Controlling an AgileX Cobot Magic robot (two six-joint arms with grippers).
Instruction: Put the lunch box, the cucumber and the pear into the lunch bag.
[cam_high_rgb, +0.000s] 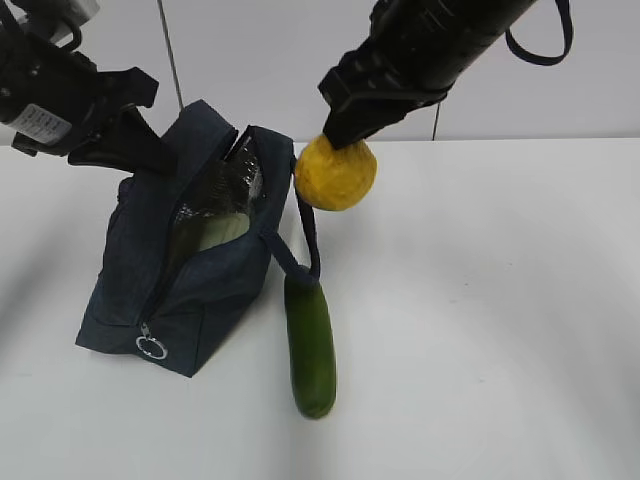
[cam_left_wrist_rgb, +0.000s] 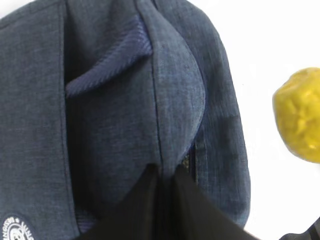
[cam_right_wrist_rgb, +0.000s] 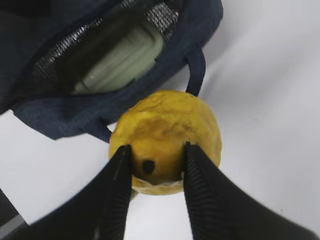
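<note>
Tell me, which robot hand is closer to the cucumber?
The right gripper, holding the pear above the cucumber; the left gripper pinches the lunch bag farther away.

White table (cam_high_rgb: 500, 300) (pale wall (cam_high_rgb: 280, 60) behind)

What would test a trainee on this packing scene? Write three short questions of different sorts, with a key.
1. True or false: the lunch box already lies inside the lunch bag.
2. The right gripper holds: A) cucumber B) pear C) bag handle.
3. Where is the cucumber?

Key:
1. True.
2. B, the pear, held beside the bag's opening.
3. On the table, right of the bag, one end at the handle.
</note>
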